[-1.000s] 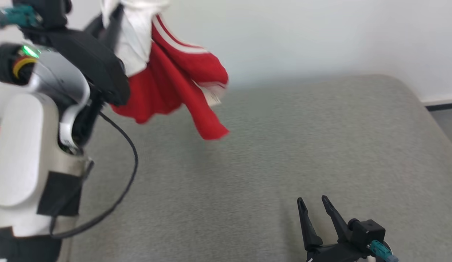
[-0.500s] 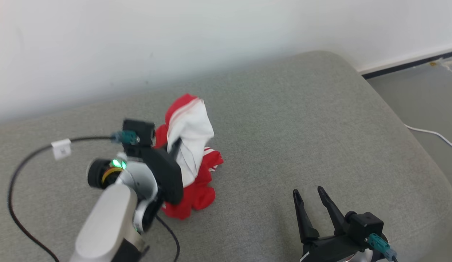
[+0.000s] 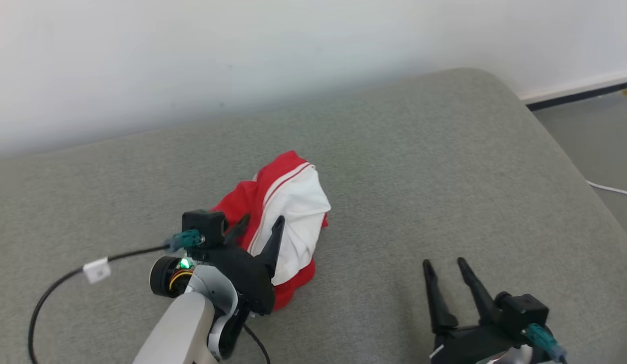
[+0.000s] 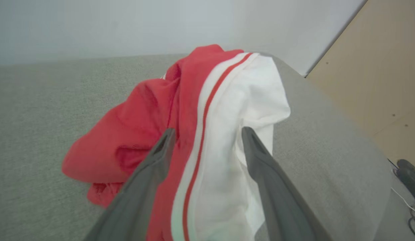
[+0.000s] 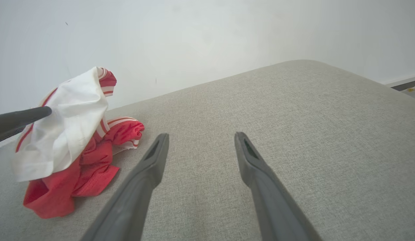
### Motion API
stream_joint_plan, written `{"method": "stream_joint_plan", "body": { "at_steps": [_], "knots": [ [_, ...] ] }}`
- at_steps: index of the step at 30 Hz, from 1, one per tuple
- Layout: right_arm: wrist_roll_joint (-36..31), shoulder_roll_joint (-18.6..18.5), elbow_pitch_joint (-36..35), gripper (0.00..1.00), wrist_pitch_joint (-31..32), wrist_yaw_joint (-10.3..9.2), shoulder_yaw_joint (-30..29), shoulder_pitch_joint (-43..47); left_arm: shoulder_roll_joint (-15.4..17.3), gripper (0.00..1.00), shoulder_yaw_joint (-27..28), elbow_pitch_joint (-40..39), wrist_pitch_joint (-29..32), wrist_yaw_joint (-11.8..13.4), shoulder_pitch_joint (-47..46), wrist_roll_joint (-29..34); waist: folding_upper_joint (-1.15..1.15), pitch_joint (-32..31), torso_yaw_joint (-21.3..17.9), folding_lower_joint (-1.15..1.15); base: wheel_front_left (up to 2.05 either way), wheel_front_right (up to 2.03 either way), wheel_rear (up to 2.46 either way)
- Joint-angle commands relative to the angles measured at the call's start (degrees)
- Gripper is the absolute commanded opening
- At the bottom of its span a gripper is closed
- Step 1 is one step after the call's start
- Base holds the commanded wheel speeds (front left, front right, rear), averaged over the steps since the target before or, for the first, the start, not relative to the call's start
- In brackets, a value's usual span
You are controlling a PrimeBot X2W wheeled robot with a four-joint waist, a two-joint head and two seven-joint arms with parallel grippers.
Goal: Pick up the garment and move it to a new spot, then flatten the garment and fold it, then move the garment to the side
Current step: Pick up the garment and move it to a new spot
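Looking down from the head camera, you see the garment (image 3: 293,199) bunched in a red-and-white heap on the grey cushion (image 3: 424,167). It sits left of the cushion's middle, well apart from its rounded right corner.

Your left gripper (image 3: 261,222) points into the heap from the front edge with its two fingers spread. In the left wrist view, the left gripper (image 4: 208,132) has one finger over the red cloth and the other over the white fold, with the red-striped seam of the garment (image 4: 140,134) running between them. The jaws pinch nothing; I cannot tell whether the fingers touch the fabric.

Your right gripper (image 3: 444,263) sits near the cushion's front edge, right of the heap and well apart from it. Its fingers are also spread, with bare cushion (image 5: 294,117) between them in the right wrist view (image 5: 201,135). That view shows the garment (image 5: 67,134) off to the left.

A black cable (image 3: 55,288) trails from the left wrist towards the cushion's left edge.
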Motion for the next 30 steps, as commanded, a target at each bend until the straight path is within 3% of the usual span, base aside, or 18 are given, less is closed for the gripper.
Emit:
{"method": "stream_joint_plan", "body": {
  "at_steps": [1,6,12,16,17,23,30],
  "knots": [
    [-0.7,0.0,-0.6,1.00,-0.1,0.19,-1.3,1.0,-0.1,1.00,0.0,-2.2,-2.8,-0.3,2.3,-0.5,0.00,-1.3,2.5,0.00,0.00,0.00,0.00],
    [-1.6,0.0,-2.2,1.00,0.3,0.19,-4.0,2.1,0.7,1.00,1.4,-8.8,-10.1,0.1,7.4,-1.3,0.00,-2.5,4.9,0.00,0.00,0.00,0.00],
    [-2.1,0.0,-4.0,1.00,0.6,0.19,-6.5,4.0,3.1,1.00,3.8,-17.4,-18.7,4.0,17.0,2.0,0.00,-3.5,8.1,0.00,0.00,0.00,0.00],
    [-2.0,0.0,-4.9,1.00,0.5,0.19,-6.7,4.9,4.1,1.00,6.7,-22.6,-20.4,7.0,23.5,6.5,0.00,-3.9,9.8,0.00,0.00,0.00,0.00],
    [-1.7,0.0,-5.3,1.00,0.3,0.19,-6.2,5.2,3.6,1.00,9.6,-26.4,-20.5,7.6,26.3,8.8,0.00,-4.1,10.3,0.00,0.00,0.00,0.00],
    [-1.5,0.0,-5.2,1.00,-0.3,0.19,-4.3,5.9,2.0,1.00,17.1,-32.4,-20.5,7.5,35.0,14.2,0.00,-4.9,11.1,0.00,0.00,0.00,0.00],
    [-2.2,0.0,-4.6,1.00,-1.0,0.19,-4.0,6.8,2.0,1.00,20.7,-30.0,-20.5,6.6,40.9,20.4,0.00,-5.1,12.5,0.00,0.00,0.00,0.00]
  ]
}}
